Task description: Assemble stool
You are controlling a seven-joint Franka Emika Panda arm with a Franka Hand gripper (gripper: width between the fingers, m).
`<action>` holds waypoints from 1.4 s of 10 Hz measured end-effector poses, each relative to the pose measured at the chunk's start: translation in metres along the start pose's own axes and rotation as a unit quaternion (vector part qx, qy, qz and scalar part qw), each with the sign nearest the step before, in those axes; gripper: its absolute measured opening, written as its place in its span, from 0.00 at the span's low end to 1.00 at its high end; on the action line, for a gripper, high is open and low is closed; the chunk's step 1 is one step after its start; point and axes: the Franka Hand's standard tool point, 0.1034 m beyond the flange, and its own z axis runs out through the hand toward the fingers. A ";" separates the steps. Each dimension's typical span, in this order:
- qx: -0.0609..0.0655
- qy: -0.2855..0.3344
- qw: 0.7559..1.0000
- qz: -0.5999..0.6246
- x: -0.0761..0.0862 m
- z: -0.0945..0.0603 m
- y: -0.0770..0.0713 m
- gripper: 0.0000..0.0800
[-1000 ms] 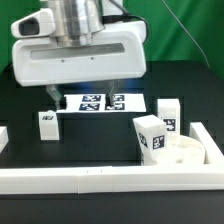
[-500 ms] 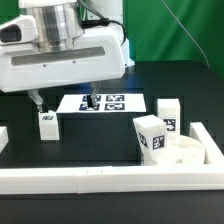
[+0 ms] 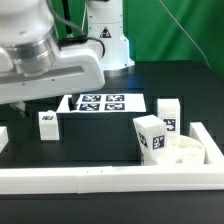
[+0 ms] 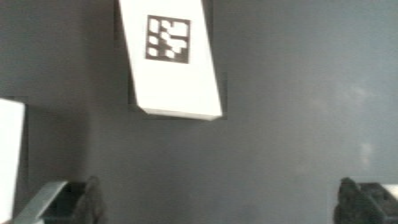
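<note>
The round white seat (image 3: pixel 184 155) lies at the exterior view's right, against the rails. A tagged leg block (image 3: pixel 151 136) stands at its near-left rim, and another leg block (image 3: pixel 167 112) stands behind it. A third leg block (image 3: pixel 47 124) lies alone at the left. My gripper (image 3: pixel 22 103) hangs up at the far left, its fingers mostly hidden under the white hand. In the wrist view a tagged leg block (image 4: pixel 178 58) lies on the black table, ahead of my open gripper (image 4: pixel 222 205). Nothing is between the fingertips (image 4: pixel 71 203).
The marker board (image 3: pixel 100 102) lies flat at mid table. Long white rails run along the front (image 3: pixel 100 180) and the right side (image 3: pixel 206 140), with a short piece at the left edge (image 3: pixel 3 136). A white edge (image 4: pixel 9 140) shows beside the block in the wrist view.
The gripper has swung from above the marker board toward the exterior view's left, uncovering the board. Its jaws stayed open. No part has moved.
</note>
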 end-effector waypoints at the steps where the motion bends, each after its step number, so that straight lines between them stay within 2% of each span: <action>1: 0.002 -0.044 0.999 0.024 -0.005 0.005 -0.001 0.81; 3: 0.009 -0.115 0.993 0.020 -0.009 0.009 -0.004 0.81; 5: 0.014 -0.147 0.989 0.019 -0.008 0.016 -0.004 0.81; 7: 0.013 -0.176 0.984 0.016 -0.015 0.042 0.011 0.81; 8: 0.013 -0.178 0.984 0.018 -0.016 0.046 0.012 0.81; 9: 0.007 -0.160 0.987 0.017 -0.011 0.049 0.014 0.81; 13: 0.009 -0.163 0.986 0.018 -0.013 0.050 0.014 0.81; 14: 0.021 -0.200 0.979 0.028 -0.023 0.053 0.014 0.81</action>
